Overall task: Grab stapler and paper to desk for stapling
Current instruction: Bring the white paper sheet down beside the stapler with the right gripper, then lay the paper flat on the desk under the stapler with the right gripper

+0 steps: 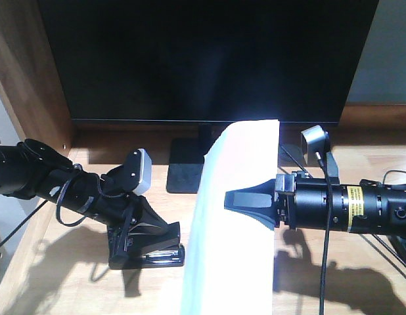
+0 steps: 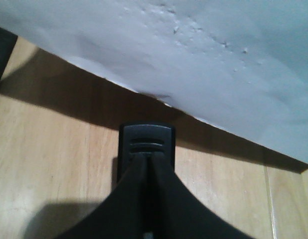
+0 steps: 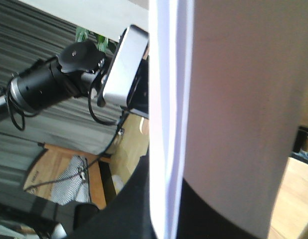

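1. Stapler [image 1: 157, 254]: small, black, with a silver metal strip along its lower part. It sits low on the left of the desk [image 1: 52, 282], in front of the monitor and left of the paper. It seems to rest on the wood, though dark shadow makes the contact hard to judge.
2. Left gripper [image 1: 150, 244]: its fingers are pinched together on the stapler. In the left wrist view the two dark fingers meet over the stapler's ribbed black end.
3. Paper [image 1: 236, 164]: a plain white sheet held upright at mid-desk and bowed along its length. Its top edge reaches the monitor's lower edge and its bottom runs out of view. It stands just beside the stapler's right end, and whether they touch cannot be told.
4. Right gripper [image 1: 239, 198]: clamped on the paper's right side at mid-height. One dark finger lies across the near face, and the other is hidden behind the sheet.
5. Desk: light wood grain, with a darker wooden side panel [image 1: 25, 79] on the left.
6. Monitor [image 1: 203, 59]: large, black, screen dark. Its stand base [image 1: 184, 176] is partly hidden by the paper.
7. Wrist cameras: a silver unit on the left arm [image 1: 141, 170] and another on the right arm [image 1: 315, 140].
8. Cable [image 1: 324, 262]: hangs down from the right arm in front of the desk.
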Available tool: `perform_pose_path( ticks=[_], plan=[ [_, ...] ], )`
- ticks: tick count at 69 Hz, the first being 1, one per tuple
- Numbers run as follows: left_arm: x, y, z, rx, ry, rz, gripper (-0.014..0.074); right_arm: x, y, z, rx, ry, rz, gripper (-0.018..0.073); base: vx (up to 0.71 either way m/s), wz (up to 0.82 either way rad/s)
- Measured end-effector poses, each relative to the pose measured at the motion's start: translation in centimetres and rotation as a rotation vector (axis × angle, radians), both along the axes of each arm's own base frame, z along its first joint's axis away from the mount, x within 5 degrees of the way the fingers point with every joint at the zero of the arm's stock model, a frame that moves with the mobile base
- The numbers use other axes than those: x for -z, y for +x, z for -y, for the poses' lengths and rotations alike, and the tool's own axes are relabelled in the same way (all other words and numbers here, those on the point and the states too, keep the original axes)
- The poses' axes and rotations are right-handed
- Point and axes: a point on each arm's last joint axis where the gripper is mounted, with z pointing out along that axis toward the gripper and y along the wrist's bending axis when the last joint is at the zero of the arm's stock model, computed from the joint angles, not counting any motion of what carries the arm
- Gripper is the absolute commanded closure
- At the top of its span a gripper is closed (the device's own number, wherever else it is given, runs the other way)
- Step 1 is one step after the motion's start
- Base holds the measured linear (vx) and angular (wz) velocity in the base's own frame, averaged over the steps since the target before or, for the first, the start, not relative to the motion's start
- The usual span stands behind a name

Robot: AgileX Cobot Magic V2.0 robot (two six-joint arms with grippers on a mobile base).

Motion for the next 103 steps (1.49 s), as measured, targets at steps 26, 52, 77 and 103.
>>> perform_pose_path(
  ticks=[26,52,77,103],
  plan=[
    [0.0,0.0,0.0,0.0,0.0,0.0,0.0603,3.7,-0.2,0.5,-0.107,-0.244,-0.002,0.0562,0.0,0.0],
    [0.0,0.0,0.0,0.0,0.0,0.0,0.0603,5.2,0.8,1.5,-0.012,-0.441,0.029,0.0562,0.0,0.0],
    [0.0,0.0,0.0,0.0,0.0,0.0,0.0603,5.8,1.3,1.5,0.009,-0.435,0.049,0.0562,0.0,0.0],
    [0.0,0.0,0.0,0.0,0.0,0.0,0.0603,5.2,1.3,1.1,-0.04,-0.382,0.159,0.0562,0.0,0.0]
  ],
)
